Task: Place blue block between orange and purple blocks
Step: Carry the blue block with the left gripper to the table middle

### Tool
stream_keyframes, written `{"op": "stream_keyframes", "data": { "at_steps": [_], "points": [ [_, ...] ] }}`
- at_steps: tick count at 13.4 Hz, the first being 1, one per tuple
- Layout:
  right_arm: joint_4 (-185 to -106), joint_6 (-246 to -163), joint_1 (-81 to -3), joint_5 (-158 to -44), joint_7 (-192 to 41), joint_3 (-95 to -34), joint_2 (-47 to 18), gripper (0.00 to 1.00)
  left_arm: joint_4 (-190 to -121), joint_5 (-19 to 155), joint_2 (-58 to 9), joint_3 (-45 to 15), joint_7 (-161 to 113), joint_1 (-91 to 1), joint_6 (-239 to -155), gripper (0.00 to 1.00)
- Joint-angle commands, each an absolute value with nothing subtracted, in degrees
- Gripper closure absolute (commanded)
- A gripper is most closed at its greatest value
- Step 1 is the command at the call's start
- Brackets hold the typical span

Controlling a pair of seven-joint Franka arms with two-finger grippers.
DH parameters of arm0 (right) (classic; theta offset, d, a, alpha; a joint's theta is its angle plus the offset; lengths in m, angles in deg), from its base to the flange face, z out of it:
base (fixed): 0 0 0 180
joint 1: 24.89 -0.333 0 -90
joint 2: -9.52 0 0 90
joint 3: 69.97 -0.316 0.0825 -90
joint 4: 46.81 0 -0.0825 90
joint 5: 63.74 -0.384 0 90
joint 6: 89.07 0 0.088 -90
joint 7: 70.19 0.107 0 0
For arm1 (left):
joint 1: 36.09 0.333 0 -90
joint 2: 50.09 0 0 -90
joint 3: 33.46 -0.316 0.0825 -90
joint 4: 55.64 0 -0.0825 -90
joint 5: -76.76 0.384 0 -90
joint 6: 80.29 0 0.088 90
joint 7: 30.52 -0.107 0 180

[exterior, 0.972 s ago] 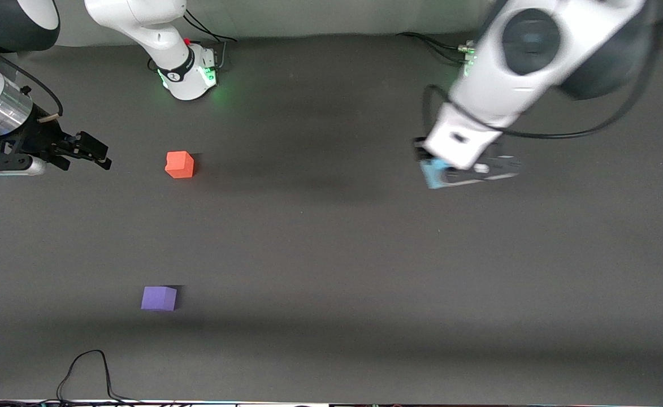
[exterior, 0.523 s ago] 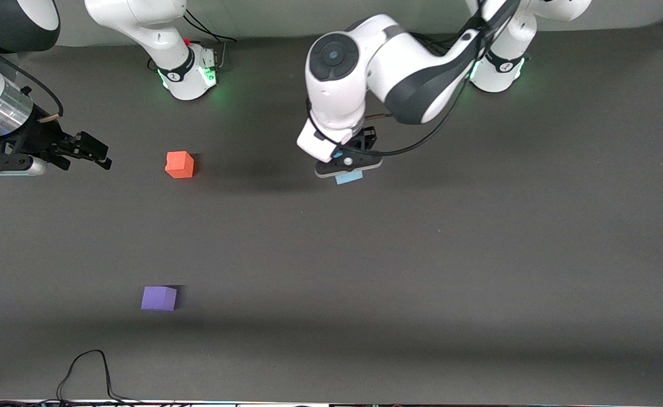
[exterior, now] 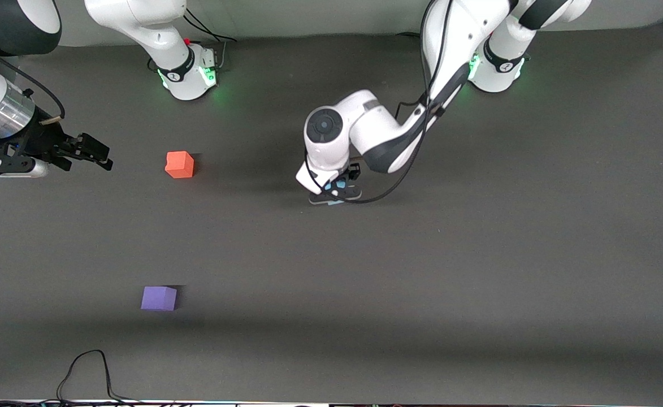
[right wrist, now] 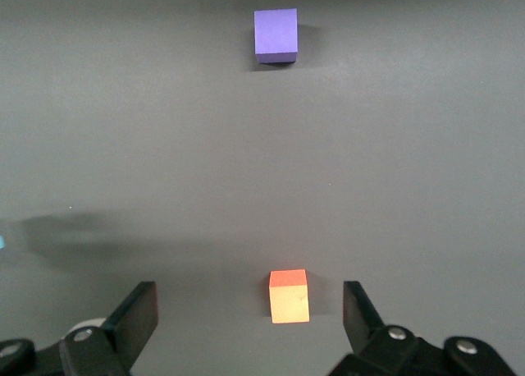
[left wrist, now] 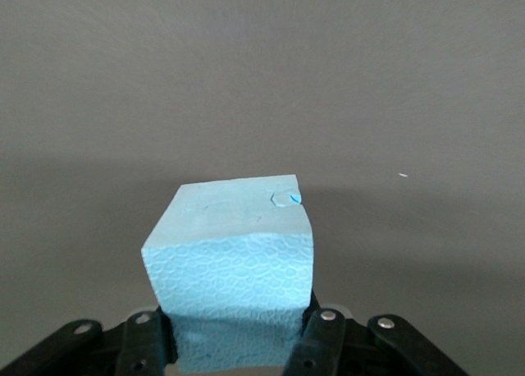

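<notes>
My left gripper [exterior: 334, 195] is shut on the light blue block [exterior: 339, 184], low over the middle of the table and level with the orange block [exterior: 180, 164]. In the left wrist view the blue block [left wrist: 234, 245] sits clamped between both fingers of the left gripper [left wrist: 238, 331]. The purple block [exterior: 159, 298] lies nearer to the front camera than the orange one. My right gripper [exterior: 96, 154] waits open and empty at the right arm's end of the table. In its wrist view the right gripper [right wrist: 250, 310] frames the orange block [right wrist: 289, 298], with the purple block [right wrist: 276, 35] farther off.
A black cable [exterior: 88, 373] loops on the dark table mat [exterior: 421, 282] at the edge nearest the front camera. The two arm bases [exterior: 187, 73] stand along the edge farthest from the camera.
My left arm has carried the blue block from the left arm's end to the table's middle and lowered it. The right arm and the orange and purple blocks have not moved.
</notes>
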State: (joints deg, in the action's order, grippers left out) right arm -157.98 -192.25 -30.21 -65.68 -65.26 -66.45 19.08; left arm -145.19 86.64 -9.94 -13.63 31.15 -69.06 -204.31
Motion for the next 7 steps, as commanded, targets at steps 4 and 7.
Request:
{"op": "stream_keyframes", "data": {
  "at_steps": [4,7],
  "points": [
    [-157.99,-192.17,-30.34,-65.15,-64.31,-66.37,19.1,0.0,-146.96,89.42,-7.2,-15.0,31.89,-69.66,-209.13,1.0],
    [-157.99,-192.26,-30.34,-65.15,-64.31,-66.37,19.1,0.0,-146.87,89.33,-7.54,-15.09,32.06,-69.23,-208.35,0.0]
  ]
}}
